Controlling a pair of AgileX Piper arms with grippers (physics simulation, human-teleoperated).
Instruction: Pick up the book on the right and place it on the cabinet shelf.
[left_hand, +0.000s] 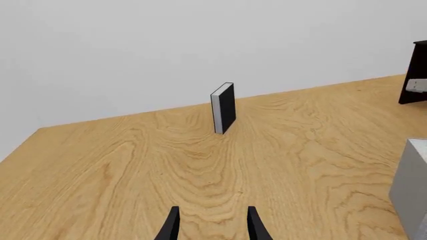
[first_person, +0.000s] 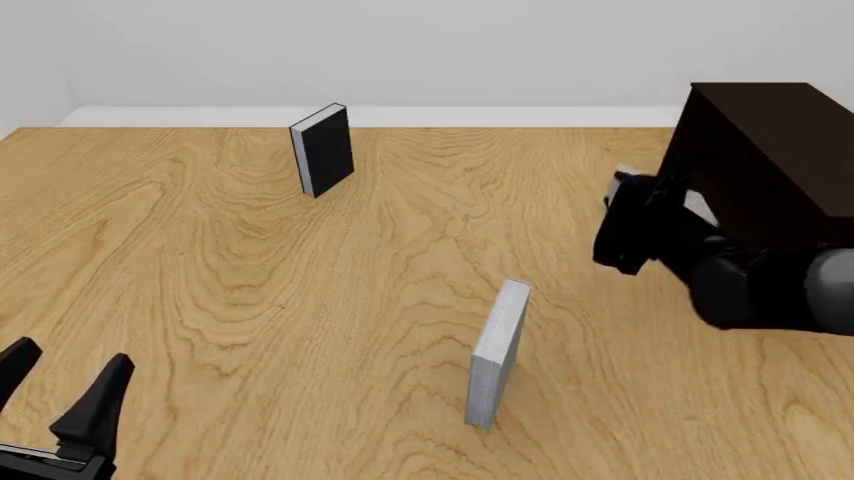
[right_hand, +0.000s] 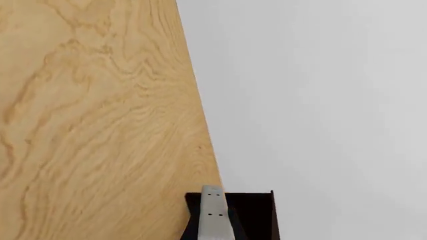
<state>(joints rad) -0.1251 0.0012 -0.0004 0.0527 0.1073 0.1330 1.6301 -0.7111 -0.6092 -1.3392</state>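
Observation:
The dark brown cabinet (first_person: 774, 150) stands at the table's right side; it also shows in the left wrist view (left_hand: 417, 65) and the right wrist view (right_hand: 257, 215). My right gripper (first_person: 638, 215) is at the cabinet's left side, shut on the light-grey book (first_person: 622, 182), held off the table. The book shows as a grey strip (right_hand: 212, 215) between the fingers and as a pale patch (left_hand: 415, 85) by the cabinet. The gripper hides most of the book and the shelf opening. My left gripper (first_person: 67, 368) is open and empty at the near left, also in its own view (left_hand: 212, 220).
A slimmer grey book (first_person: 497, 355) stands upright in the middle of the table, also in the left wrist view (left_hand: 410, 190). A black book with white pages (first_person: 320, 150) stands upright near the far edge, also in that view (left_hand: 223, 107).

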